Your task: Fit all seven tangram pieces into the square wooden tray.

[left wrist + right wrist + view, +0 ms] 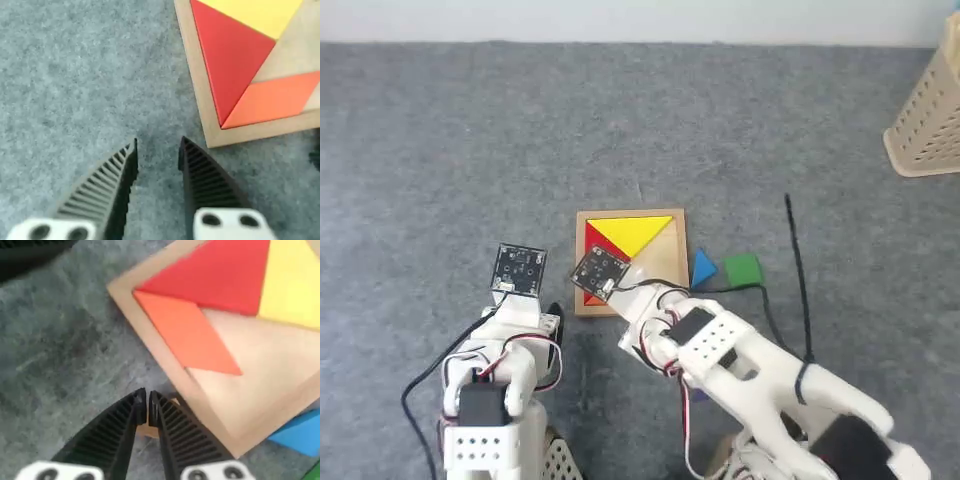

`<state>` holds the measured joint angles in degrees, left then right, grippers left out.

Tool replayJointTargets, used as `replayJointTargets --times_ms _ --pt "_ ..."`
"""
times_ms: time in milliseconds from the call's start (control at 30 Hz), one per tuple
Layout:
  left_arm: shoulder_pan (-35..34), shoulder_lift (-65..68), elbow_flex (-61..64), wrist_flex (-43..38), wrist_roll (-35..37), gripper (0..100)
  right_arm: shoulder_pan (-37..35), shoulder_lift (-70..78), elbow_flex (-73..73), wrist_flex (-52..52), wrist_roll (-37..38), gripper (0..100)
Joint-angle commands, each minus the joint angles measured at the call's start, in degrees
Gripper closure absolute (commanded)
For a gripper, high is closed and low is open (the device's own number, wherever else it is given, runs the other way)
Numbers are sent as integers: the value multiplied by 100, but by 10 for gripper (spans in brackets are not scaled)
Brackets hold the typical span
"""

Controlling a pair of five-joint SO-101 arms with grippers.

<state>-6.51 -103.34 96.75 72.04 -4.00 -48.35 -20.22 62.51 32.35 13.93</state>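
The square wooden tray [678, 222] lies mid-table and holds a yellow triangle [632, 233], a red triangle [592, 246] and an orange parallelogram [187, 332]. A blue triangle [703, 268] and a green square [742, 268] rest on the carpet just right of the tray. My right gripper [147, 405] hangs shut over the tray's near edge [200, 400]. A small tan-orange bit [147, 431] shows under its fingers; I cannot tell what it is. My left gripper [157, 150] is open over bare carpet beside the tray's near left corner [212, 137].
A beige slotted basket [930, 110] stands at the far right. A black cable [798, 270] runs over the carpet right of the green square. The far half of the grey carpet is open floor.
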Motion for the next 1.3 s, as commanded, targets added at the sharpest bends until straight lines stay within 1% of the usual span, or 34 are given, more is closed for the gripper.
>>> replayJointTargets --times_ms 0,67,300,400,533,667,767,900,1033,1133,1267 --pt "0 -88 -22 26 44 867 92 136 -360 -75 105 991" --pt "0 -88 -22 26 44 867 277 136 -360 -66 105 991" --pt "0 -88 -22 26 44 867 1385 127 -343 -57 114 991" --pt "0 -88 -22 26 44 867 1736 127 -343 -57 141 991" --pt "0 -88 -22 26 44 867 1956 127 -334 -40 862 991" --pt "0 -88 -22 26 44 867 1895 101 -475 391 949 989" --pt "0 -88 -22 26 44 867 1833 -57 -738 963 1002 987" --pt "0 -88 -22 26 44 867 1824 -347 -1055 1771 1415 919" --pt "0 -88 -22 26 44 867 1763 -541 -1081 2149 1820 872" --pt "0 -88 -22 26 44 867 1393 -549 -1073 2352 2066 868" --pt "0 -88 -22 26 44 867 840 -541 -949 2369 2101 868"
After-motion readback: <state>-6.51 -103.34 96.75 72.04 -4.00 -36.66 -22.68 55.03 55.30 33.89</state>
